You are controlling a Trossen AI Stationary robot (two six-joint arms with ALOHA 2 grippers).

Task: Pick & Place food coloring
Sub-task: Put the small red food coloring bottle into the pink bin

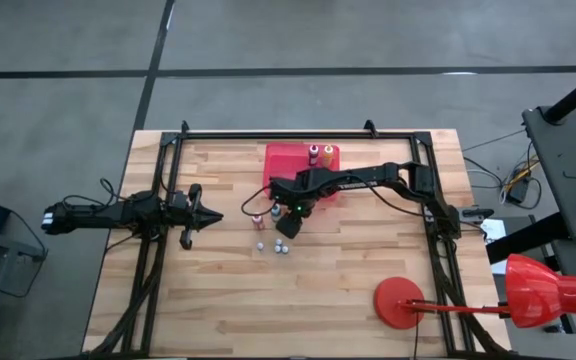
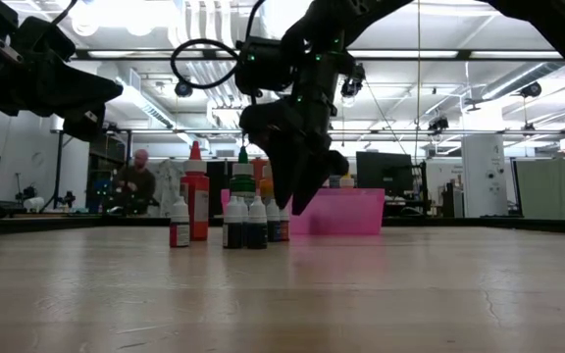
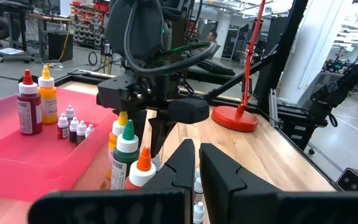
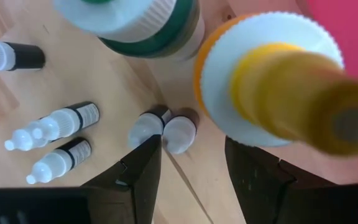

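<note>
High view: right pincer (image 1: 286,226) hanging open over small bottles (image 1: 272,232) mid-table, beside the red tray (image 1: 286,160) by the far edge; left pincer (image 1: 211,216) closed, waiting near the left edge.

Right wrist view: fingers (image 4: 138,165) straddling two tiny bottles (image 4: 162,129); best centring on one before closing.

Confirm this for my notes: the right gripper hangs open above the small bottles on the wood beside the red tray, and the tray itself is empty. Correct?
Not quite. The red tray is not empty: the left wrist view shows a red bottle, an orange bottle and several tiny bottles standing in it. The rest holds: the right gripper hangs open above the small bottles on the wood beside the tray.
</note>
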